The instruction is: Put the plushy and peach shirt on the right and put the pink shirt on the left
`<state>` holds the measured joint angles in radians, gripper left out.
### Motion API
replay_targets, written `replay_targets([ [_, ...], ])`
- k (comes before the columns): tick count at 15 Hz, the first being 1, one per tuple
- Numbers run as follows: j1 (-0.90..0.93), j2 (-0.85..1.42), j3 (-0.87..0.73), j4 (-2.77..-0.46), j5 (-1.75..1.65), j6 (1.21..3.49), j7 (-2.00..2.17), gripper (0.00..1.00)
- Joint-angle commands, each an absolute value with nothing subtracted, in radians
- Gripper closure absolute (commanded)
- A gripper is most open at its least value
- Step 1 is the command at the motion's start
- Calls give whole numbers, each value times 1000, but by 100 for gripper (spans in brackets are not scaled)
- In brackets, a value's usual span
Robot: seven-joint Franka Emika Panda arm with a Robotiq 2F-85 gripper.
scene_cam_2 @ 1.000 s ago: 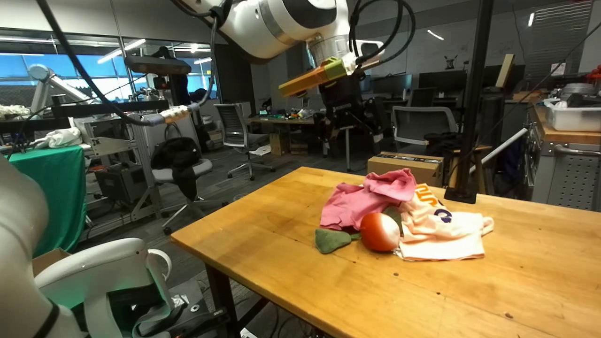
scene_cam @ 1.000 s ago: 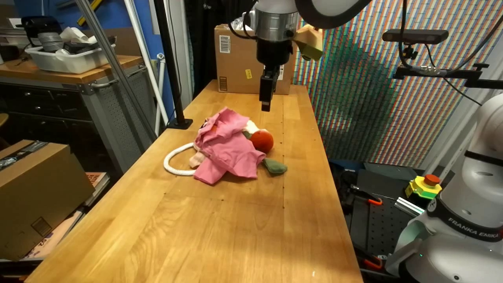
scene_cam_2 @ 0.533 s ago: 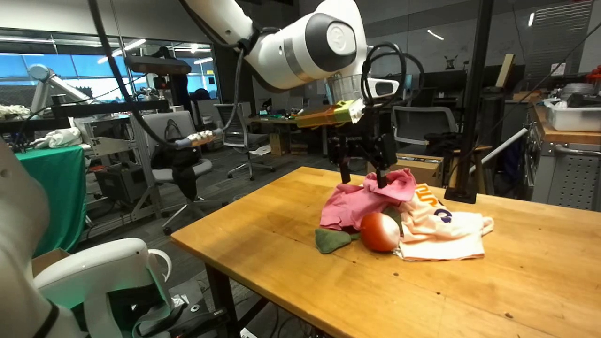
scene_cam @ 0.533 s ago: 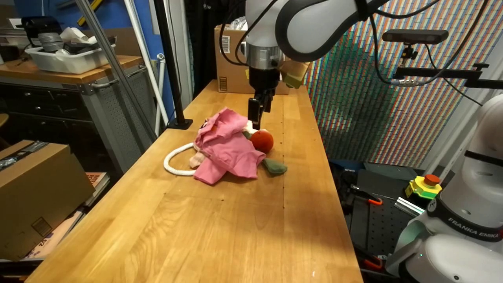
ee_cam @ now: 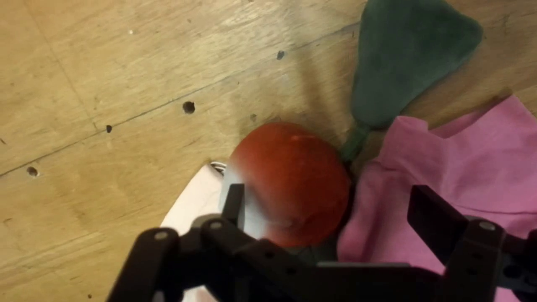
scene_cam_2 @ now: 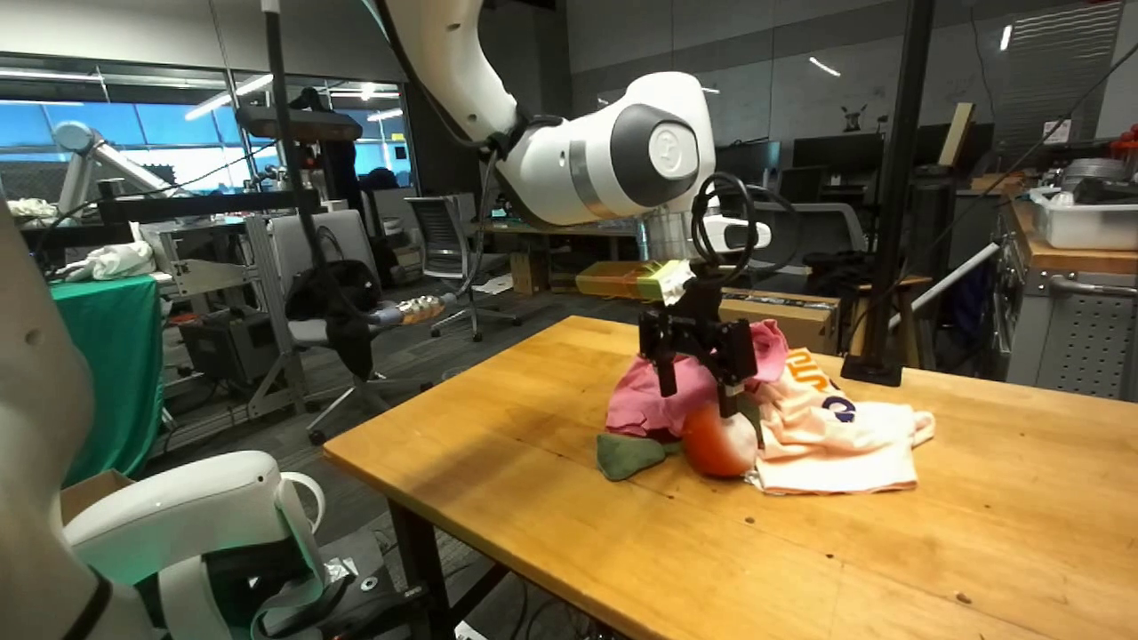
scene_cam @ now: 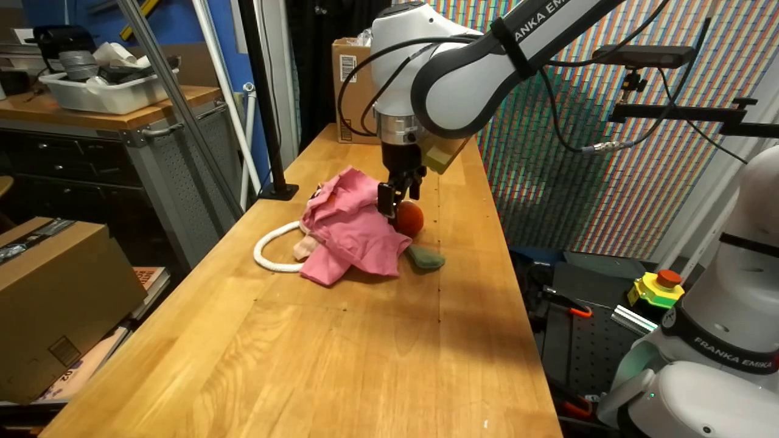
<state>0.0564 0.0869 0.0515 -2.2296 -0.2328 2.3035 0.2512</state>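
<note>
Plushy [ee_cam: 293,180] is lying on the table [ee_cam: 126,79] under the jaws, which are hanging spread, pinching nothing. In the wrist view one finger [ee_cam: 233,203] is overlapping its white side while the other is hovering over the pink shirt [ee_cam: 470,167], so the plushy is sitting off-centre in the gap; contact, can't tell. I'm reading this as the plushy pick. Closing here would probably be dragging pink cloth in, so I'd be shifting the jaws toward the white side, clear of pink, then going lower before squeezing. Green leaf [ee_cam: 411,58] is lying just beyond the jaws on its stem, likely trailing on the lift. Peach shirt [scene_cam_2: 845,449] is lying right of the jaws in an exterior view, beside the plushy; snagging that would be hurting less, both being bound right. Containers: white bin [scene_cam: 122,100] is standing well left of the jaws in an exterior view, holding a grey roll [scene_cam: 80,66] and more; cardboard box [scene_cam: 354,94] is standing behind them, only clear plastic [scene_cam: 364,38] showing on top; taped box [scene_cam: 67,310] is sitting lower left, contents hidden.
</note>
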Motion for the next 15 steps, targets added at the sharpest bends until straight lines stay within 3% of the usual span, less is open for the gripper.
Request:
replay_targets([
  [1, 57, 106, 24, -2214, -285, 2333, 322, 0],
  [15, 42, 153, -23, -2251, -260, 2472, 368, 0],
])
